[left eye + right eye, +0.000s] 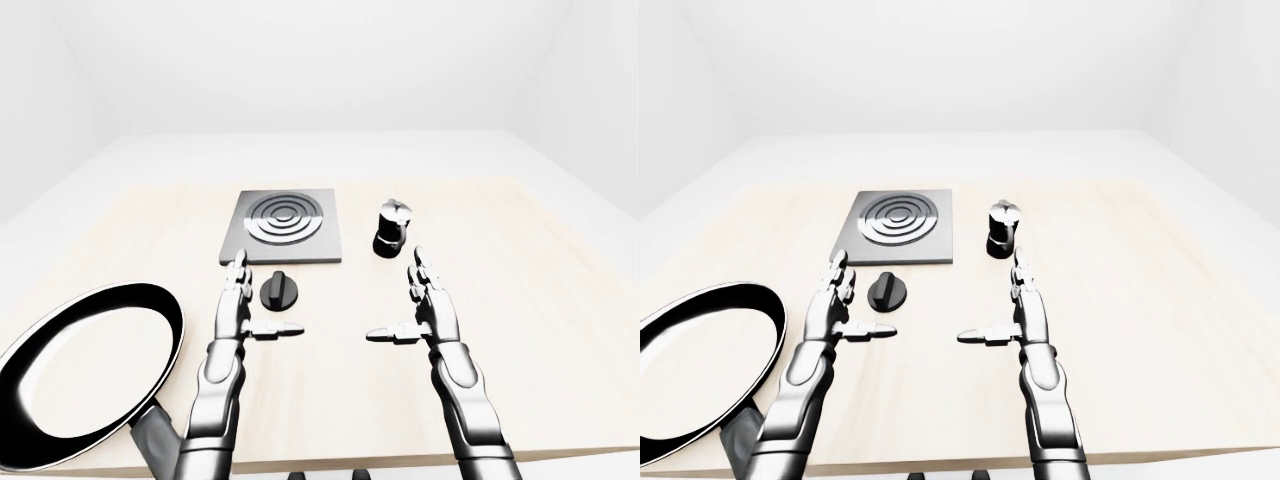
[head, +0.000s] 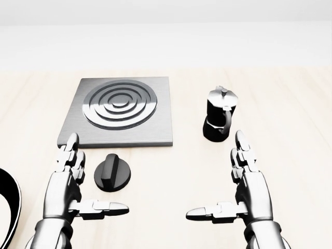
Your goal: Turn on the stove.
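Note:
The stove [image 2: 120,112] is a flat grey plate with ring-shaped burner coils, in the upper middle of the head view. Its round black knob [image 2: 112,173] lies on the wooden table just below the plate. My left hand [image 2: 78,181] is open, fingers straight and thumb out, just left of the knob and not touching it. My right hand [image 2: 233,187] is open the same way, well to the right of the knob and below the moka pot.
A black moka pot [image 2: 220,113] stands right of the stove. A large black frying pan [image 1: 85,372] with a pale rim lies at the table's lower left. The light wooden table [image 1: 540,290] ends near the bottom of the eye views.

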